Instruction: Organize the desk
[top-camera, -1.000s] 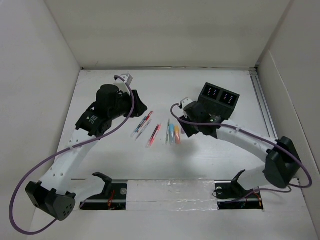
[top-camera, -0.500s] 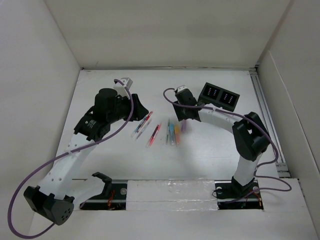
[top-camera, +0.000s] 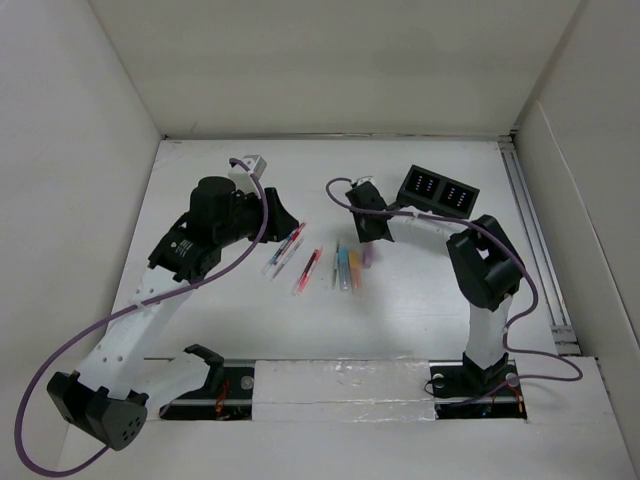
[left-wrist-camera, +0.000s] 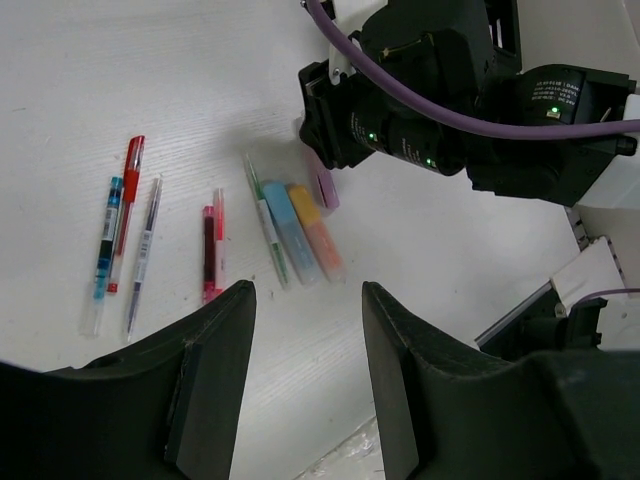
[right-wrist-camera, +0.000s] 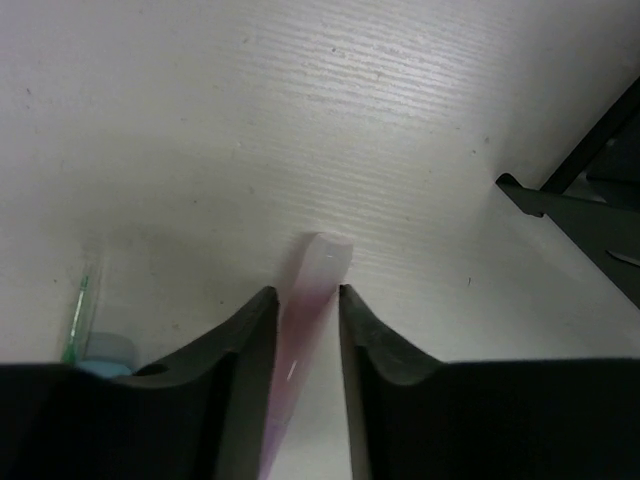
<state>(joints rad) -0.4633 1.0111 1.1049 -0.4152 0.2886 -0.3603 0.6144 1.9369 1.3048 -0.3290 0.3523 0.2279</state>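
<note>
Desk (top-camera: 420, 320) spreads wide and white between panel walls, with pens (top-camera: 307, 270) lying in a loose row at its middle. We see the right gripper (right-wrist-camera: 305, 295) pinching a pink highlighter (right-wrist-camera: 318, 262) at the row's right end, near the black compartmented box (top-camera: 438, 191). At the row's left end, the left gripper (left-wrist-camera: 307, 290) hangs with its fingers partly open.
</note>
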